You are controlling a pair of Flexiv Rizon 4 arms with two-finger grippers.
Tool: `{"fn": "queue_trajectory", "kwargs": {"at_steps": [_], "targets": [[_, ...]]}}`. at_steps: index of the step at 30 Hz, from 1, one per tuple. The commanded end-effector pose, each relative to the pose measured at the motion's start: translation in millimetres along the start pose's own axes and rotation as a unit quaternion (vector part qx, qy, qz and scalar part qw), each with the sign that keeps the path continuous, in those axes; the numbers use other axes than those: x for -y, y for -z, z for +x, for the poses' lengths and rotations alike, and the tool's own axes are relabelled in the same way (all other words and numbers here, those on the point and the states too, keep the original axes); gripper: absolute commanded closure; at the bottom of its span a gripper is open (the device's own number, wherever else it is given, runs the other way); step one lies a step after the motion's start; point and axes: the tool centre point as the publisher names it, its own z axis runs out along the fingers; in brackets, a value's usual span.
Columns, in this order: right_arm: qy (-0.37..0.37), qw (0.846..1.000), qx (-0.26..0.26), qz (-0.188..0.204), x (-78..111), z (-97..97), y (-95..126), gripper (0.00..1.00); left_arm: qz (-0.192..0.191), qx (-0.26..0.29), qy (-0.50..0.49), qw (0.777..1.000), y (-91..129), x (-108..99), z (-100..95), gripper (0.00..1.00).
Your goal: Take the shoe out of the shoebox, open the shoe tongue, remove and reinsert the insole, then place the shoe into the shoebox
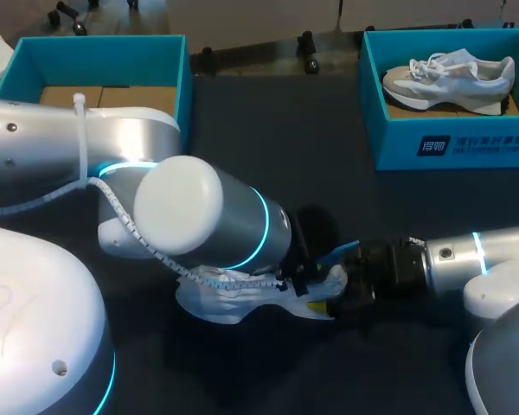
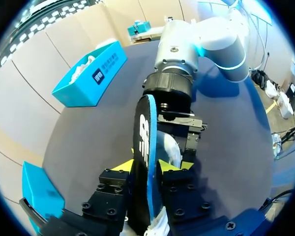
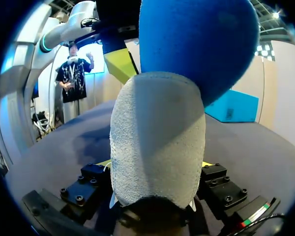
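At table's (image 1: 268, 173) near middle, noted white shoe (image 1: 229, 303) gripped at the heel by right claw (image 3: 156, 166), closed on it; blue insole (image 2: 143, 137) standing on edge over that heel, pinched in closed left claw (image 2: 155, 164); second shoe (image 1: 450, 73) lying in right-hand box (image 1: 454, 145), well apart.

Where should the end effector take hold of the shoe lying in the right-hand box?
Grip the shoe at its heel collar, coming down from above: it lies lengthwise in the box, heel apparently toward the right, and the box walls block any sideways approach.
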Motion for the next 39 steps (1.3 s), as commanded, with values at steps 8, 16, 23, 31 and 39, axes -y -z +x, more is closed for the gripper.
{"fn": "queue_trajectory", "kwargs": {"at_steps": [8, 16, 23, 31, 39], "targets": [[0.000, 1.000, 0.000, 0.003, 0.1, 2.7, -2, 1.00, 0.002, -0.014, 0.002, 1.000, -11, 1, -3.8, 0.75], [0.000, 1.000, 0.000, 0.003, 0.1, 2.7, -2, 1.00, 0.003, -0.019, 0.002, 1.000, -14, 2, -3.2, 0.87], [0.000, 1.000, 0.000, 0.003, 0.1, 2.7, -2, 1.00, 0.008, -0.047, 0.016, 0.999, -7, 7, -5.1, 1.00], [0.000, 1.000, 0.000, 0.003, 0.1, 2.7, -2, 1.00, 0.009, -0.103, 0.048, 0.994, 13, 24, -11.1, 1.00], [0.000, 1.000, 0.000, 0.003, 0.1, 2.7, -2, 1.00, 0.025, -0.171, 0.080, 0.982, 35, 46, -15.4, 1.00]]}}
